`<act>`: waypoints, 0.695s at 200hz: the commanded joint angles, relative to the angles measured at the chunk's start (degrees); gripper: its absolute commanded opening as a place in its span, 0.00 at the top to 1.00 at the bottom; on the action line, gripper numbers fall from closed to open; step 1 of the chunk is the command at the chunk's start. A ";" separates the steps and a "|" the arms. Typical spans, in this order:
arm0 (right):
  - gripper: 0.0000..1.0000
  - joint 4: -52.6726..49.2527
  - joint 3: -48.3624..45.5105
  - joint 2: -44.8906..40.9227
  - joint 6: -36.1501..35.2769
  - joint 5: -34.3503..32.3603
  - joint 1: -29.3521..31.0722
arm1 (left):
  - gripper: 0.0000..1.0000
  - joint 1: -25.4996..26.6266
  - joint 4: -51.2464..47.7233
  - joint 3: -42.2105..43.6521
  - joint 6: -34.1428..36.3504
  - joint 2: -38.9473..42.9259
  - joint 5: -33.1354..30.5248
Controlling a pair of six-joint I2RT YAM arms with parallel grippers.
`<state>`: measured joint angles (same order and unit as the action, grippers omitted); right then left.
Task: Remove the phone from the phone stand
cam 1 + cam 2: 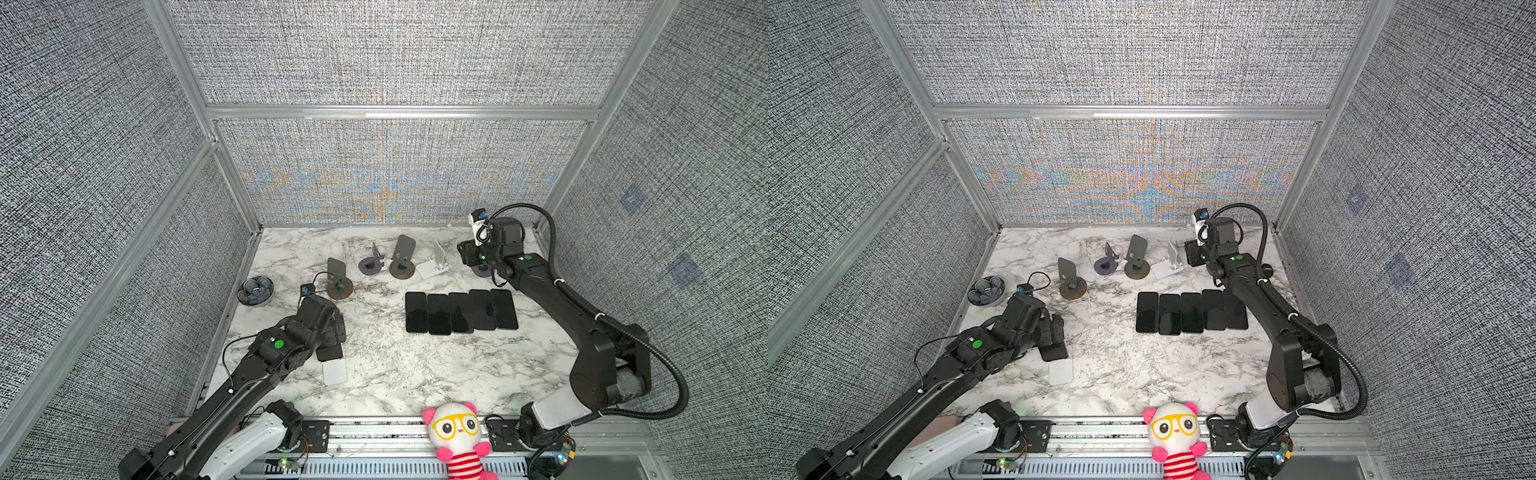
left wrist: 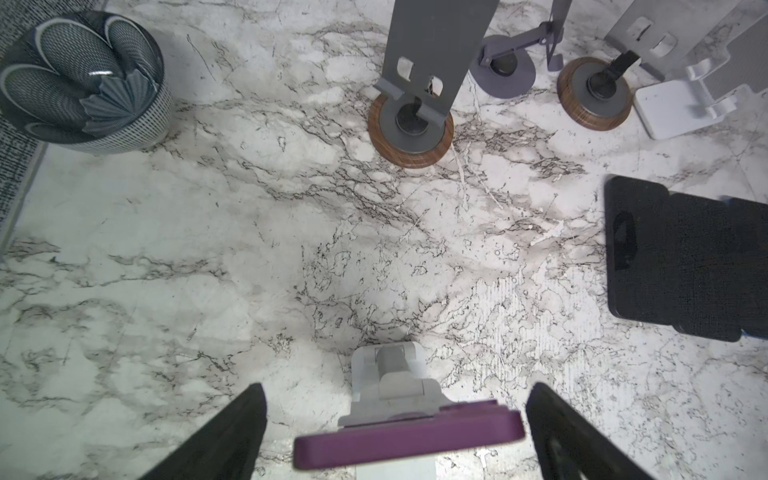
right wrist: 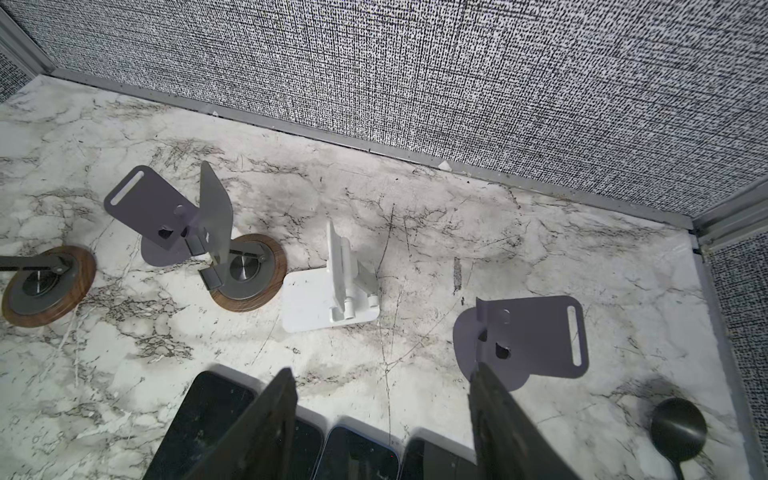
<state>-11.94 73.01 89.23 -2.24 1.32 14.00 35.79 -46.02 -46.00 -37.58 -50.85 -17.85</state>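
Left gripper (image 2: 397, 388): jaws spread full wide, one on each side of the purple-cased phone (image 2: 409, 436). Nothing gripped. One finger sits just beside the case edge; contact there not clear.

Phone rests tilted on the white folding plastic stand (image 2: 388, 374), in the near-left part of the marble-patterned table (image 1: 415, 374). In both top views the arm's head hides most of the phone.

Right gripper (image 3: 382, 372): far right of the table, jaws roughly half apart, empty. It hangs near a purple-grey sheet-metal stand (image 3: 528, 340), close to the far ends of a row of five black phones (image 1: 461, 311). The row lies flat, right of centre, well apart from the left gripper.
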 commanded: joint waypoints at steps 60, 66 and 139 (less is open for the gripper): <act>0.39 1.57 -0.24 -0.30 1.01 0.26 -0.08 | 0.05 0.42 -0.22 1.46 -1.11 -2.21 0.37; 0.39 1.57 -0.24 -0.42 1.01 0.36 -0.11 | 0.07 0.39 -0.54 1.02 -0.94 -2.85 0.49; 0.39 1.83 -1.34 -1.51 0.39 0.56 -0.86 | 0.32 0.41 0.32 0.59 -1.34 -4.25 0.83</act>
<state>-11.16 71.88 88.05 -1.50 1.56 13.41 36.23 -45.95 -44.99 -38.39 -54.89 -17.04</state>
